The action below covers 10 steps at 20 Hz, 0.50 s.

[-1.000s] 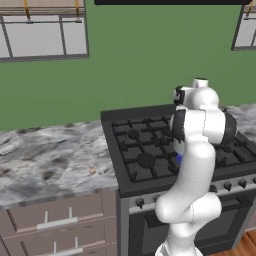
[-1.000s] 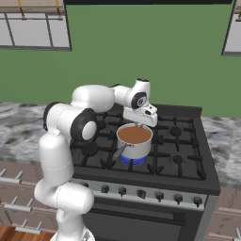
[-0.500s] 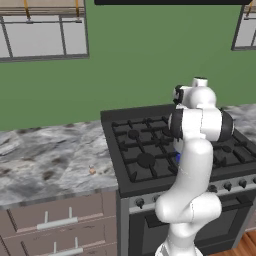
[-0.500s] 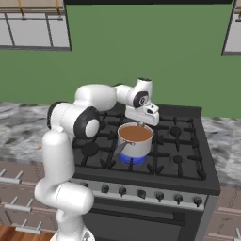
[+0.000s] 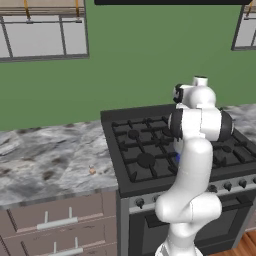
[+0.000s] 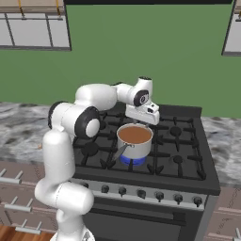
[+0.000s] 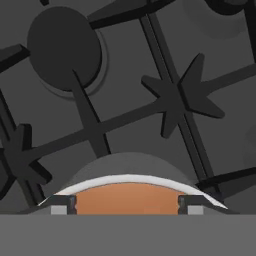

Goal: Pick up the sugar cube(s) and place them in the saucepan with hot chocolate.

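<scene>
Hangs with the claw [image 7: 127,204] spread wide, both fingertips [image 7: 64,204] far apart and pinching nothing. Looks straight down on the saucepan [image 6: 136,149], directly under the claw, with the smooth brown hot chocolate [image 6: 134,134] between the two tips and the dark grates of the stove [image 6: 188,155] beyond the rim.

Probably the sugar cube [image 5: 92,170]: a tiny tan speck on the grey counter [image 5: 45,165], well apart from the claw, far off to its left and past the stove edge. Too small to tell for sure.

As a judgement on handling:
- Very light, so no real force needed, and easy to flick away with a careless touch.
- Stiff but brittle; likely to crumble at the corners if squeezed hard.
- Dry and a little rough, so not slippery, yet far smaller than the fingers and easy to miss.

Best to come from directly above, put one tip on each of two opposite flat faces, and close slowly until just touching. Better to avoid the edges and corners. Also wise to keep the tips close to the counter, or the cube slips out under them.
</scene>
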Available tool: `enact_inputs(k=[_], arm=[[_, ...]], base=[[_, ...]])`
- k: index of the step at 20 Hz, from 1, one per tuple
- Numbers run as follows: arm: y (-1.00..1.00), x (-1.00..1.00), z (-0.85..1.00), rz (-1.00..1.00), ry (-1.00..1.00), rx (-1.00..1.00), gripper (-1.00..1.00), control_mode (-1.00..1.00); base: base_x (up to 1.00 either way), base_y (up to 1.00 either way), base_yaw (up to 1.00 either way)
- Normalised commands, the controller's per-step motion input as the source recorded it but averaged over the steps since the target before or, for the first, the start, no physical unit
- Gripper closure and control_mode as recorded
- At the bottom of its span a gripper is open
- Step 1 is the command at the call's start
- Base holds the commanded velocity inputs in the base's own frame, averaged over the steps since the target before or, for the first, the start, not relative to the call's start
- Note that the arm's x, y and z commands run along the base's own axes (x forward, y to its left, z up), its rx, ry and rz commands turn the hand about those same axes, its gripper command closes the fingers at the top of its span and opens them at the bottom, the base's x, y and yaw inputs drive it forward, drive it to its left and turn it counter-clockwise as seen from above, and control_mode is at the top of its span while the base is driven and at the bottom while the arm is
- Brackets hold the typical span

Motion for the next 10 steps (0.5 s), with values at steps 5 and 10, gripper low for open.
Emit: enact_inputs(k=[5,10], arm=[[0.0,0.0,0.0,0.0,0.0,0.0,-1.0,-1.0],[0.0,-0.05,0.0,0.0,0.0,0.0,-1.0,-1.0]], base=[[0.0,0.0,0.0],[0.0,0.0,0.0]])
